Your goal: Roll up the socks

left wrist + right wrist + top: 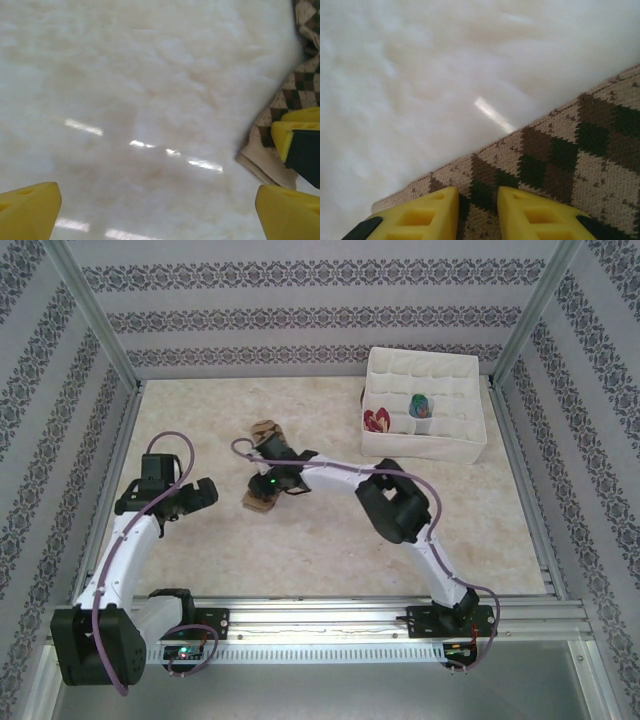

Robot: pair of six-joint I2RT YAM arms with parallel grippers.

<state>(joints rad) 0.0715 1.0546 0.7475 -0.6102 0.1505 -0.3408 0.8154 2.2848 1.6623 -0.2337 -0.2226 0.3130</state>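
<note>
So far, you had two of the socks done: the peach sock (378, 420) and the striped sock (420, 405) sat rolled in compartments of the box (425, 448). The argyle sock (570, 150) lay flat on the surface (330, 550), apparently not yet rolled, with your right claw (478, 197) pinched on its edge. Your left claw (160, 212) hung wide apart just beside it.

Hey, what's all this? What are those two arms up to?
They're rolling socks. The right pincer is pressed onto a brown argyle sock lying on the table, jaws nearly together; whether it has gripped the fabric is unclear. The left pincer hangs wide open beside that sock, holding nothing. A peach-and-red sock and a striped sock sit in the white box at back right.
</note>
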